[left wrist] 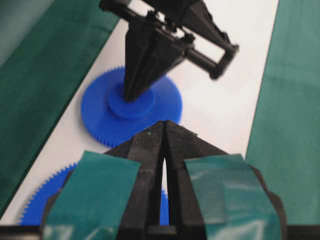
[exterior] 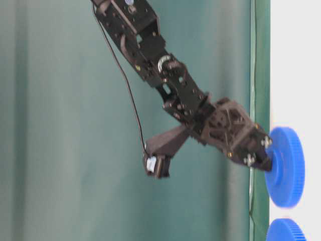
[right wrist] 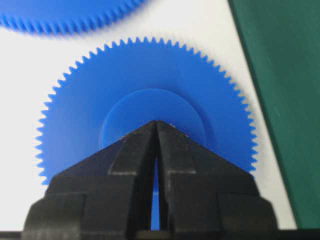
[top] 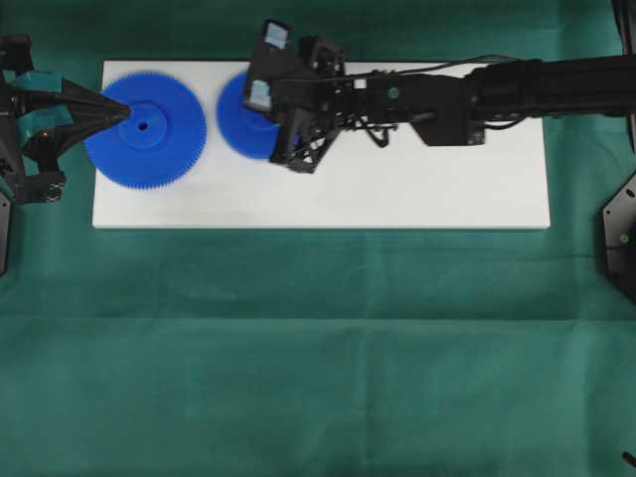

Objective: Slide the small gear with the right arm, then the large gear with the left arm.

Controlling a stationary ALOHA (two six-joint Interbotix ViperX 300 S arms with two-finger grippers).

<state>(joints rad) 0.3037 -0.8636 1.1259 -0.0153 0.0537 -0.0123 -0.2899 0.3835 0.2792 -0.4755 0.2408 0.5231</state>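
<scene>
both gears, small gear (top: 241, 117) and large gear (top: 149, 129), lie on white board (top: 397, 189).

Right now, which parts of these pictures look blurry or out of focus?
Overhead view: the small gear has a smeared edge, while the large gear shows crisp teeth. Left wrist view: the teal-taped fingers up close are soft. Table-level view: the whole frame is slightly soft. Right wrist view: the second gear's teeth at the top are blurred.

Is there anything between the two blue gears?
No. In the overhead view, just a thin strip of bare white board separates the large gear from the small gear.
</scene>
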